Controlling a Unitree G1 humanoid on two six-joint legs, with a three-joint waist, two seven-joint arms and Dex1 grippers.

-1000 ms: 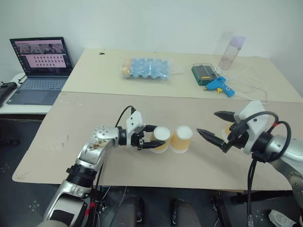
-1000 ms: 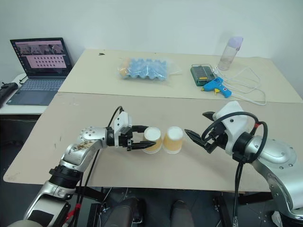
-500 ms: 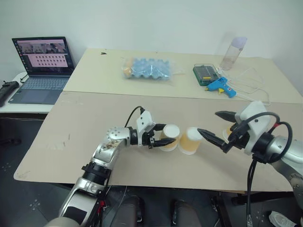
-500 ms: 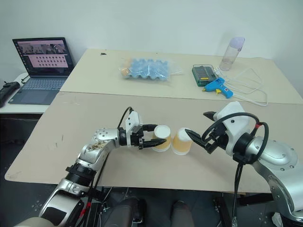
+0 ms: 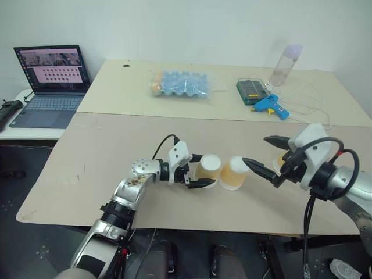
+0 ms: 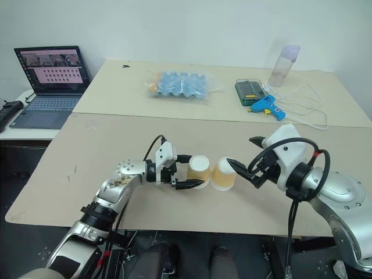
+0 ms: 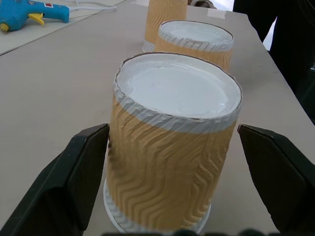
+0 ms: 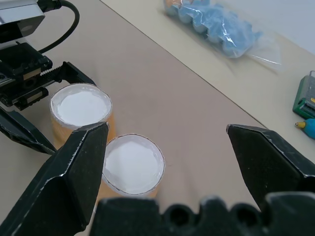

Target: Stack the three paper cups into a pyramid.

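As L tool (image 5: 195, 172) gapes, cup (image 5: 208, 169) stands upright, base up.

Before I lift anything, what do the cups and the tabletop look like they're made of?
Cups: apparently paper, matte tan sleeve embossed with zigzag ripples, white rim and base. Tabletop: seemingly a matte beige board, possibly cardboard or fibreboard; the look leaves it open.

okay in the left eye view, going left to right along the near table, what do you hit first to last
left gripper → first paper cup → second paper cup → right gripper
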